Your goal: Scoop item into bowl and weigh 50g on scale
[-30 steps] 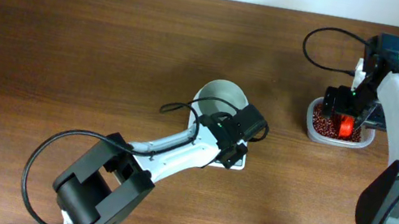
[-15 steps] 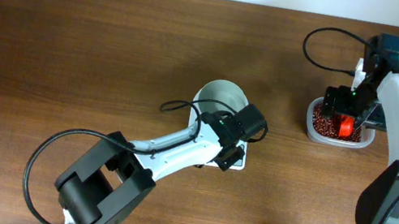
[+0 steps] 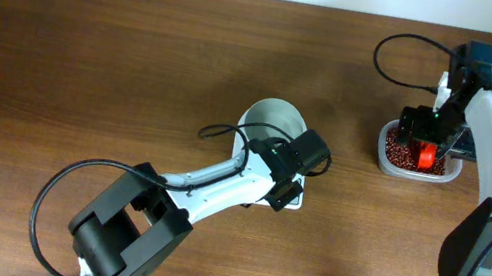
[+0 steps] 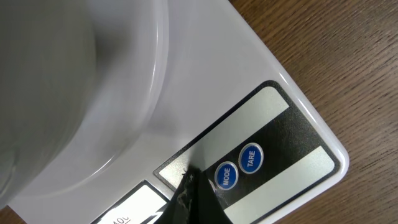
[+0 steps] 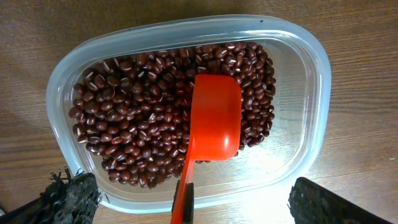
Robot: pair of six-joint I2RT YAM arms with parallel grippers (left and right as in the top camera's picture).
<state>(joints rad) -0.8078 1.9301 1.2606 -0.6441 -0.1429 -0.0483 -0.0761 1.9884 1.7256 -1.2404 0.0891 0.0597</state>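
The white bowl [image 4: 68, 87] stands on the white scale [image 4: 236, 56], seen from above at bowl [image 3: 272, 120]. My left gripper [image 4: 189, 182] is shut, and its tip rests on the scale's front panel just left of the MODE button [image 4: 226, 176] and the TARE button [image 4: 251, 158]. The display [image 4: 134, 205] shows at the bottom edge. The beans [image 5: 137, 118] fill a clear container [image 5: 311, 81], with a red scoop [image 5: 216, 115] lying on them. My right gripper [image 5: 205, 205] hangs open over the container, one finger on each side of the scoop's handle, not touching it.
The clear container [image 3: 417, 160] sits at the right of the brown wooden table [image 3: 87, 59]. Black cables loop off both arms, one near the bowl [image 3: 221, 134] and one behind the container [image 3: 407, 60].
The left gripper has crept slightly along the scale's front panel. The right gripper, the scoop and the beans have not moved.
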